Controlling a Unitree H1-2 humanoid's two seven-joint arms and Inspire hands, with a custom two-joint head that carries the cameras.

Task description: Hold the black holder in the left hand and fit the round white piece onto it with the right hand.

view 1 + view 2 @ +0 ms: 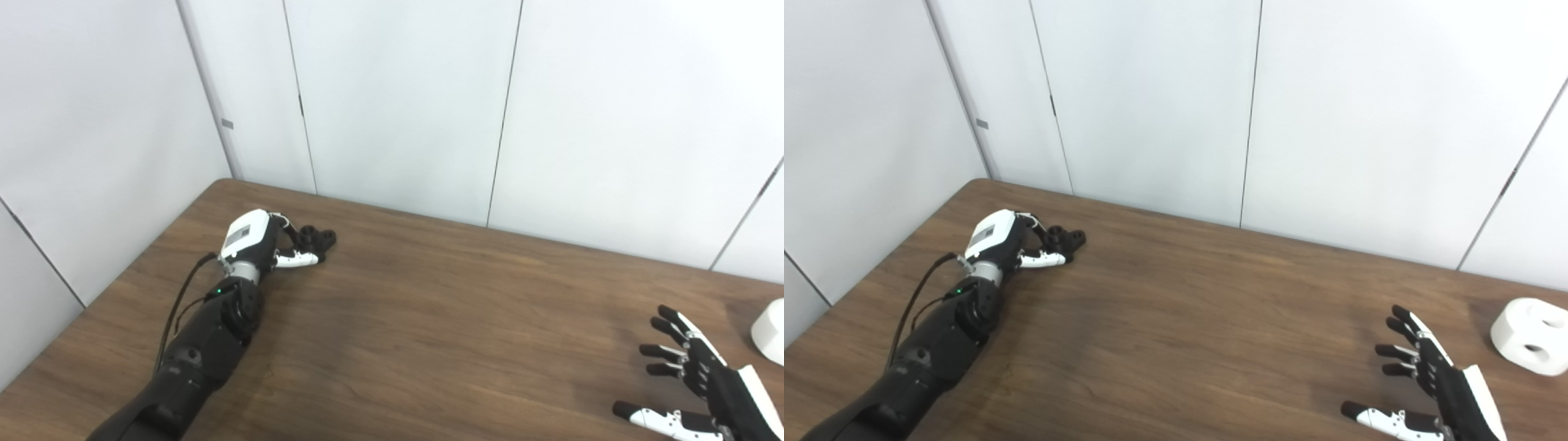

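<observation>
The black holder (pixel 317 237) lies on the wooden table (pixel 429 318) at the far left, near the back edge. My left hand (pixel 264 240) reaches it from the near side: dark fingers curl over its near end and the white thumb lies along its front. The holder rests on the table. The round white piece (pixel 1531 335), with dark holes in its side, sits at the far right; the left eye view cuts it at the frame edge. My right hand (pixel 1427 383) hovers low at the bottom right, left of the white piece and apart from it, open with fingers spread and nothing in it.
White wall panels (pixel 398 104) stand right behind the table's back edge and along its left side. A black cable (pixel 177 306) loops beside my left forearm. Bare wood stretches between the two hands.
</observation>
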